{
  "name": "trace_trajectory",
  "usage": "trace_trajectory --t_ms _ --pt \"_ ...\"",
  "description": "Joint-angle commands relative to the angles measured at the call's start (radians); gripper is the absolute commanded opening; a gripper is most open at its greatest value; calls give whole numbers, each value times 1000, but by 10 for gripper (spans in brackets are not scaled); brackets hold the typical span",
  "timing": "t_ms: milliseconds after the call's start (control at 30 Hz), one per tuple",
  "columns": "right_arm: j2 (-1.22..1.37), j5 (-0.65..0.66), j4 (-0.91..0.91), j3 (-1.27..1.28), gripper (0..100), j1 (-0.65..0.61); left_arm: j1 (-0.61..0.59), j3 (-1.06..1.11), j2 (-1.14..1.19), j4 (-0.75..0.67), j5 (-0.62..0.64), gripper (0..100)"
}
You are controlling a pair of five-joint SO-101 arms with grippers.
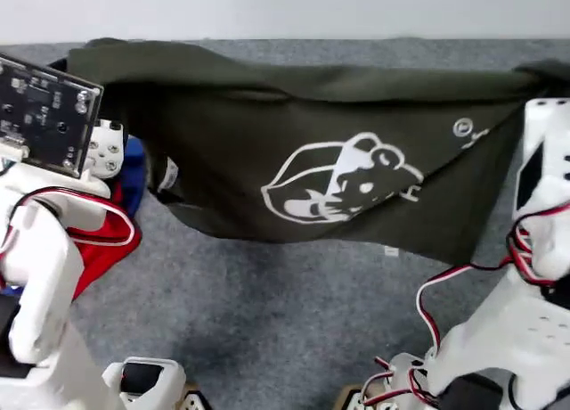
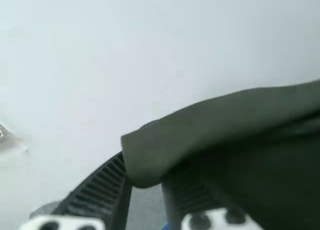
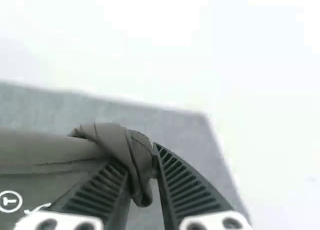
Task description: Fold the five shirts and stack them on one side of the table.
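High view: shirt (image 1: pixel 338 160) hangs taut, long axis left-right over far side of table (image 1: pixel 294 321). My left gripper (image 2: pixel 144 176) clamps one top corner, right gripper (image 3: pixel 140 165) pinches other, bunched. Shirt spans between both, neither nearer; lowering likely needs both together.

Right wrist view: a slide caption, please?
Right gripper shut on a bunched corner of the dark green shirt, over the grey table.

Left arm (image 1: pixel 40 267) and right arm (image 1: pixel 534 276) raised, spread apart; left end effector (image 2: pixel 145 182), right end effector (image 3: pixel 142 165) clamped tight.
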Motion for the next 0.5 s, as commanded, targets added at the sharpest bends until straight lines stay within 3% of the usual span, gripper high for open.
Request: trace_trajectory --t_ms 0,200,467 --pt "-5 -2 -70 -35 9 -5 -9 -42 -9 -52 -58 16" --pt "64 -2 -47 -31 9 -5 -3 -36 -8 -117 -68 16" --pt "96 -2 35 -37 9 -7 -2 -45 -15 87 -68 16"
